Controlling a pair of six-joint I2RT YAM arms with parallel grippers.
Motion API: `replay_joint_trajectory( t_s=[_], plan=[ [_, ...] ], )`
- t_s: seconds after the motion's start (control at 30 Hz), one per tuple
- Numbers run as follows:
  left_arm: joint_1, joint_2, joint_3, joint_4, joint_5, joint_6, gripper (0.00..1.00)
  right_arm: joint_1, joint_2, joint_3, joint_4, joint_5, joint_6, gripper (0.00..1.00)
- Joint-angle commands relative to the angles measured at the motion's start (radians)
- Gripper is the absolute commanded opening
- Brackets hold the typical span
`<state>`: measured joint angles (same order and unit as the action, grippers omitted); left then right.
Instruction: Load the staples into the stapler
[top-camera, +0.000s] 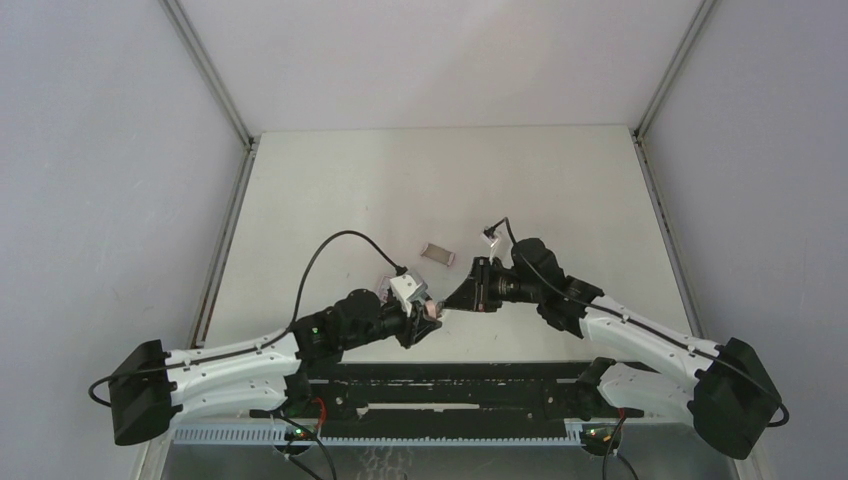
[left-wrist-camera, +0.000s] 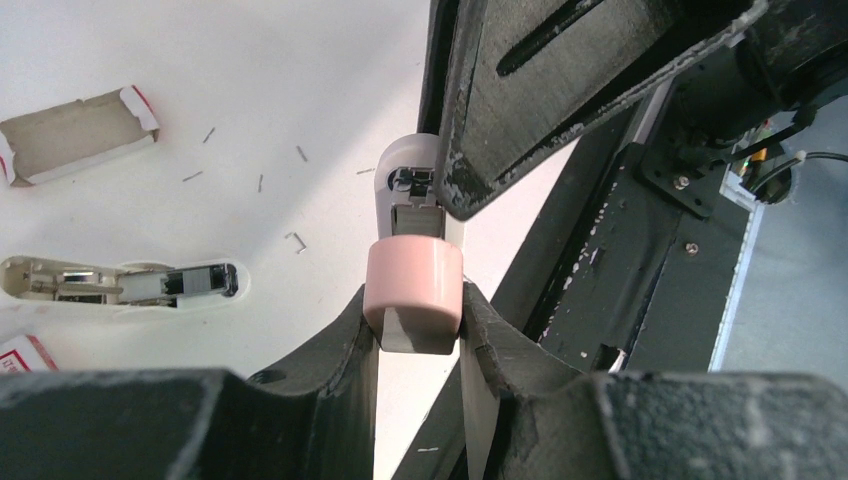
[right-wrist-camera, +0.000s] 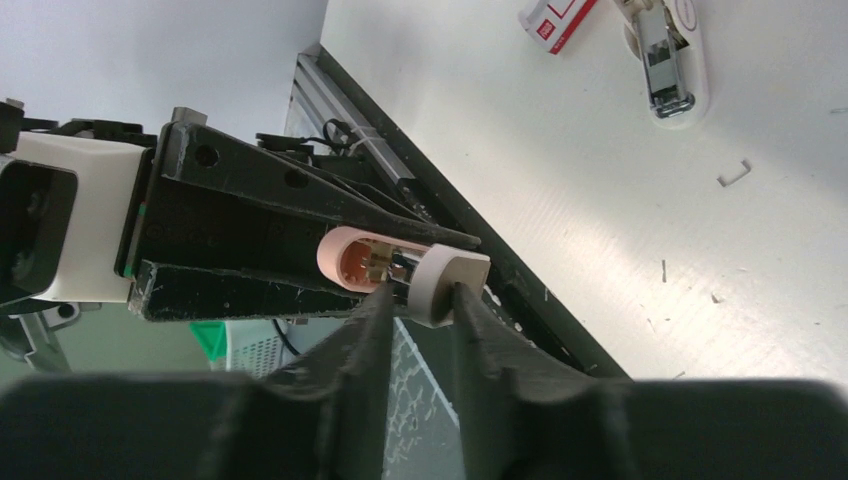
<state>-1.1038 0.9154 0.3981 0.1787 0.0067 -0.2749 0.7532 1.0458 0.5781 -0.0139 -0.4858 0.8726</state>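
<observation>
Pink-and-white plastic stapler (left-wrist-camera: 412, 275): small rounded body with a metal staple channel exposed at its pale end. It is held clear of the desk (top-camera: 400, 180) between the two arms, a little toward 6 o'clock from the desk's middle in the top view.
Left claw (left-wrist-camera: 416, 310): clenched on the stapler's pink band, one finger flat on each side.
Right claw (right-wrist-camera: 422, 292): reaches in from 3 o'clock in the top view, and its fingers bracket the stapler's cream end. Whether they press it or merely flank it cannot be told.
Staples: loose bent staples (left-wrist-camera: 297, 240) lie scattered on the desk; no full strip can be made out.
Open brown cardboard tray (left-wrist-camera: 75, 135): on the desk at 10 o'clock in the left wrist view, its inside showing bare card.
White oval plastic shell with a metal magazine (left-wrist-camera: 120, 283): lies open side up at 9 o'clock in the same view, well apart from the claws.
Red-and-white printed box (right-wrist-camera: 555, 20): at 1 o'clock in the right wrist view, just beside the white shell.
Handling (judgement): the stapler looks light, stiff and smooth, so it is likely to slip or twist under a pinch. The metal channel is probably the delicate part. The best hold is across the flat flanks of the pink band, leaving the channel mouth free. A staple strip is brittle and is best pinched by its long sides.
</observation>
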Motion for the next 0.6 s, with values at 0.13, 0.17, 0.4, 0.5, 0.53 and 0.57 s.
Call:
replay_joint_trajectory(
  t_s=[0.13,0.17,0.4,0.5,0.53,0.57],
  plan=[
    [-0.001,-0.046,0.006,0.016,-0.016,0.036,0.01,0.003,0.016,0.039,0.037,0.005,0.009,0.00],
    [-0.002,-0.052,0.002,0.021,-0.024,0.036,0.02,0.004,0.015,0.039,0.036,0.008,0.011,0.00],
    [-0.001,-0.100,-0.029,0.063,-0.052,0.020,0.35,-0.014,-0.030,0.008,0.086,0.005,0.058,0.00],
    [-0.002,-0.114,-0.041,0.070,-0.050,0.012,0.55,-0.038,-0.050,-0.020,0.135,-0.018,0.097,0.00],
    [-0.001,-0.121,-0.049,0.076,-0.049,0.009,0.60,-0.043,-0.057,-0.027,0.148,-0.024,0.107,0.00],
    [-0.001,-0.128,-0.056,0.082,-0.050,0.006,0.64,-0.046,-0.065,-0.032,0.160,-0.027,0.116,0.00]
  ],
)
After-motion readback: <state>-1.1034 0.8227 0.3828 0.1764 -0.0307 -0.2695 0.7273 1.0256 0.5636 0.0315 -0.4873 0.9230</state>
